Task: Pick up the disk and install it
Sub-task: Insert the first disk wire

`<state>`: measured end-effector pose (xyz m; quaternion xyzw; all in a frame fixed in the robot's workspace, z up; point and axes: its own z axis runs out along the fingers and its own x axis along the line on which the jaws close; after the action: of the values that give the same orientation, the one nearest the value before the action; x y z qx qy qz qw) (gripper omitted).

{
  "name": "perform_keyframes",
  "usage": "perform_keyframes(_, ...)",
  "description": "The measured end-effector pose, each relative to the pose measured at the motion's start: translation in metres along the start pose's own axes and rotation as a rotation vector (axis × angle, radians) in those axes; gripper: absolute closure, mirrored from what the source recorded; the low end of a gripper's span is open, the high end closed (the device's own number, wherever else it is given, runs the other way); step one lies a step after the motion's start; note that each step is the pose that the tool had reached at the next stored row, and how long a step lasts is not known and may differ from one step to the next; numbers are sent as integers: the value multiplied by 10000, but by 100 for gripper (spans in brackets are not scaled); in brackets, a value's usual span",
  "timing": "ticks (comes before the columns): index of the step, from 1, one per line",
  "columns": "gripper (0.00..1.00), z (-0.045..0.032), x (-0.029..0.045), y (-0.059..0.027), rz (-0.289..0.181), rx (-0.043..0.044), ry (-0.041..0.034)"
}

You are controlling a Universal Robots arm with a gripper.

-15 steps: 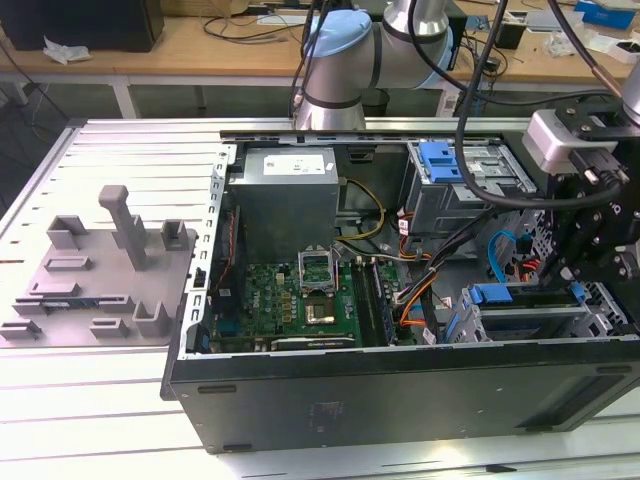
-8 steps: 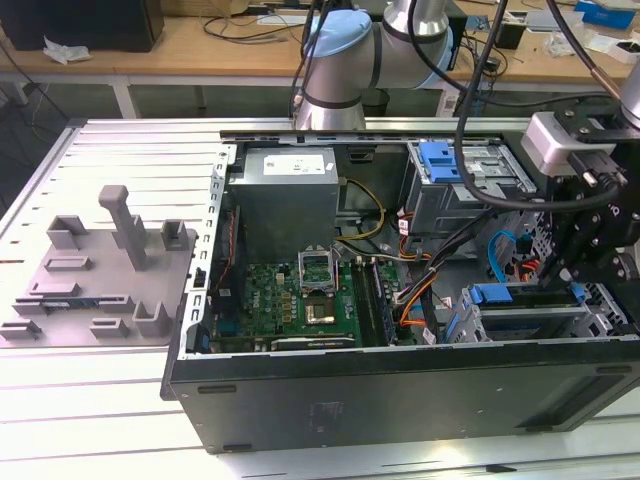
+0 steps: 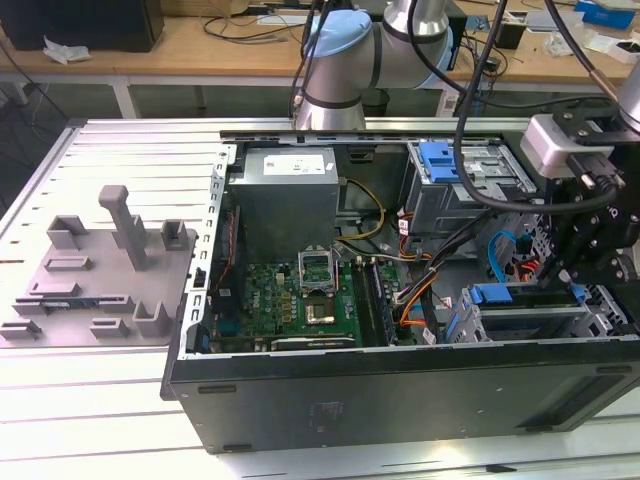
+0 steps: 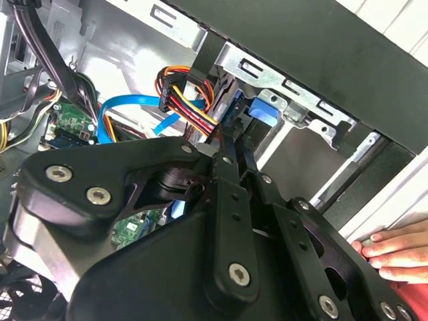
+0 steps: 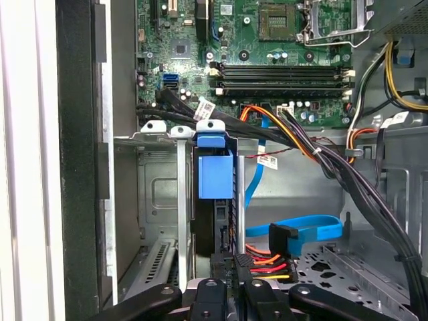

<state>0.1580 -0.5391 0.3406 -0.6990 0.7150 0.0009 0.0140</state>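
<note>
Standing on edge between the rails of the drive cage [image 5: 155, 194], the disk [image 5: 215, 175] sits slotted in, blue bracket on top. The gripper [image 5: 233, 266] hangs at its end, fingers drawn together, probably to press it home; whether they pinch anything is hidden.

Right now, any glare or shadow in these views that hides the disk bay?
Exterior view: even light, motherboard plainly lit. Second wrist view: glare whitens the chassis wall; the black tool is a dark mass with little detail. First wrist view: the disk is well lit, the cage beside it shaded, the table near white.
</note>
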Motion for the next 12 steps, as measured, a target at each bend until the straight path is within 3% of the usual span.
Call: perform_keyframes(12,83,22,1,0,0,1,-1)
